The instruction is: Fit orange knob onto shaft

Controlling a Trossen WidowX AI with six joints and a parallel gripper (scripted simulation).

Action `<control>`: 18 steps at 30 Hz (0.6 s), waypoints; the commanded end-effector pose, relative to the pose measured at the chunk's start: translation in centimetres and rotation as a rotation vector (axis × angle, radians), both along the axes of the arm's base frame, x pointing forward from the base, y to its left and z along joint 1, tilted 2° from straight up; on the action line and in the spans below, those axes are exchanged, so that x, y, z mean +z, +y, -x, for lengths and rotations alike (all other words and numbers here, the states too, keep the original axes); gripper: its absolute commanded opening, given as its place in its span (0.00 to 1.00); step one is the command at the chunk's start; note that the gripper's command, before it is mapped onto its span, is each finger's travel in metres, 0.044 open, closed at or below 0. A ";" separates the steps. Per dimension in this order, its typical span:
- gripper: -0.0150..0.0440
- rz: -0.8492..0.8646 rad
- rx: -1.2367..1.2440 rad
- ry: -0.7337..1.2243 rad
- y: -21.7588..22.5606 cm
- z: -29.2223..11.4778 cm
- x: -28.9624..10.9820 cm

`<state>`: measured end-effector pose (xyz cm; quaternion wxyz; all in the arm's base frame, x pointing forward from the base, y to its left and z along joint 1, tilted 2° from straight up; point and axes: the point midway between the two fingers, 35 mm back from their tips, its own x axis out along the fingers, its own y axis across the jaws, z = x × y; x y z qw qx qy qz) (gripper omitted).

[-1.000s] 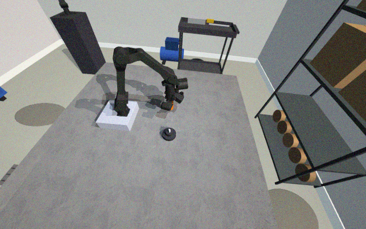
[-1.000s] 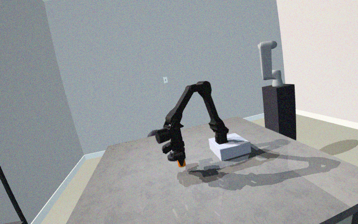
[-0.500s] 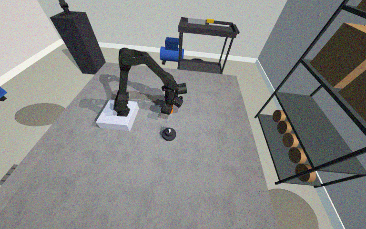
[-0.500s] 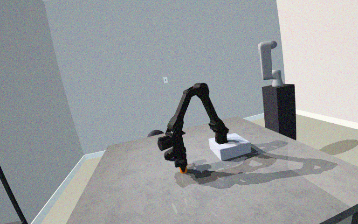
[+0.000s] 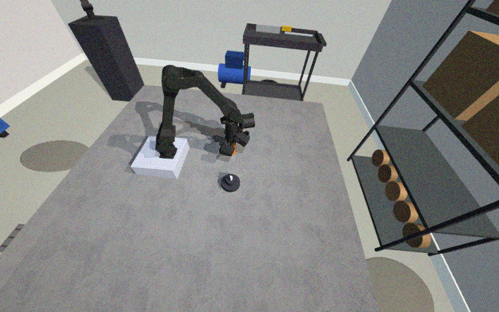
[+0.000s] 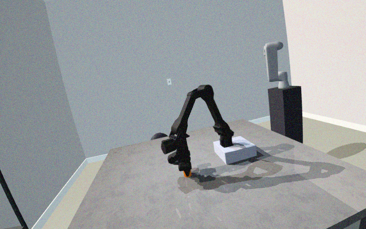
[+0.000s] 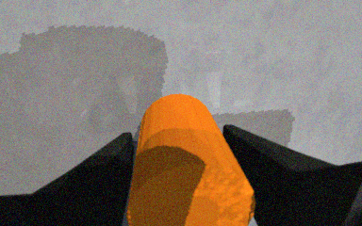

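Observation:
The orange knob is between the fingers, low at the table top. My gripper points down around it and is partly open; narrow gaps show beside the knob in the wrist view. The knob's underside and hole are hidden. The black round pedestal stands apart from the knob, nearer the front in the top view, with the silver shaft upright and bare on it. The pedestal is hidden in the exterior view and out of the wrist view. The shaft's flat side cannot be made out.
The arm's white base block stands on the grey table. The arm's shadow lies around the gripper. A black trolley and a shelf rack stand off the table.

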<state>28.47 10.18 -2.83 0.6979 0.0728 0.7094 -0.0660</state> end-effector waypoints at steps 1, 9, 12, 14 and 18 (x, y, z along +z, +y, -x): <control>0.66 0.001 0.000 0.002 0.0 0.0 0.0; 0.75 0.001 0.000 0.001 0.0 -0.1 1.0; 0.88 0.001 -0.002 -0.003 0.0 -0.3 5.7; 0.97 0.002 -0.003 -0.005 0.0 -0.1 7.8; 1.00 0.002 -0.003 -0.005 -0.1 -0.1 8.1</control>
